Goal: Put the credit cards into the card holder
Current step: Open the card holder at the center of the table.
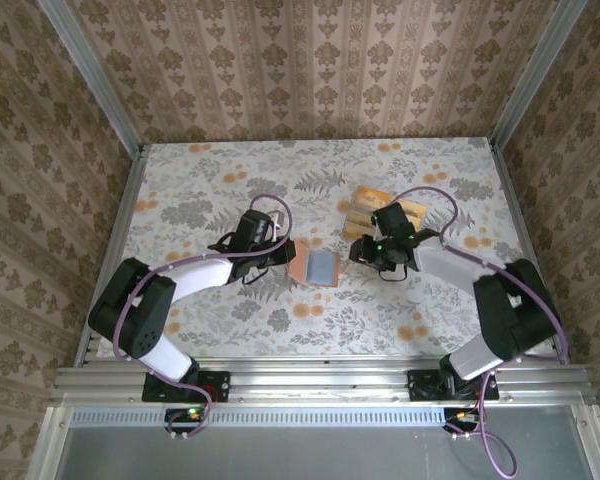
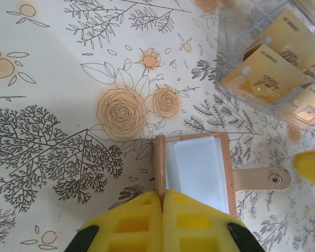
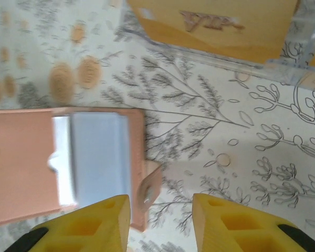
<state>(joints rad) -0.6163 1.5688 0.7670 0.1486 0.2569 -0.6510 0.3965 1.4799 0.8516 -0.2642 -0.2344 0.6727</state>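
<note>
At mid-table, your left gripper [image 2: 163, 202] is clamped tight on the open holder's [image 2: 199, 168] cover edge; your right gripper [image 3: 160, 220] stands part open and empty, the holder's tab [image 3: 149, 191] lying between its fingers [image 3: 94, 226].

On my left wrist feed the card holder's [image 2: 197, 168] near edge hides behind the left tool [image 2: 162, 202], and the clear tray [image 2: 224, 68] runs off the frame's corner. My right wrist feed blurs the holder. From above, the credit cards [image 1: 370, 198] are too small to count.
</note>
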